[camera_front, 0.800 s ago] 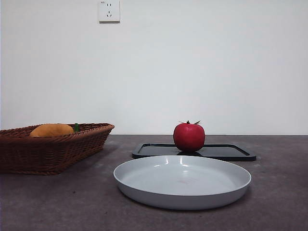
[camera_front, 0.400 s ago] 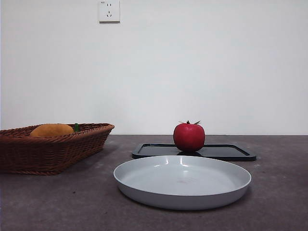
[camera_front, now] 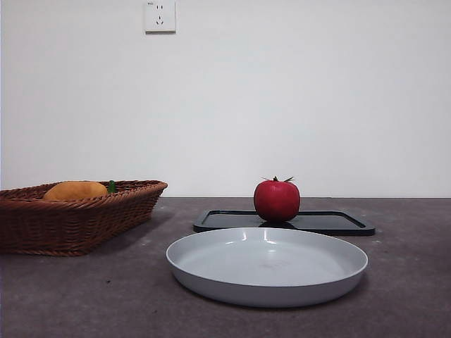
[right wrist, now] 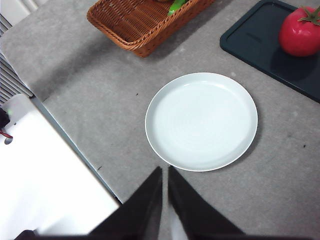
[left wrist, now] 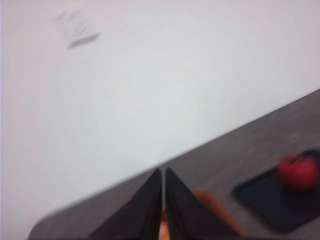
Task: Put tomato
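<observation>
Nothing has shifted across the last second in the front view: the tomato still sits on the black tray behind the empty grey plate, so the task has not begun. The left wrist view shows the left gripper pressed together, high (blurred), and the right wrist view has the right gripper closed too, well apart from the tomato.

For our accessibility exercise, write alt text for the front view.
A red tomato sits on a black tray behind an empty pale plate on a grey table. At left, a wicker basket holds an orange fruit.
</observation>
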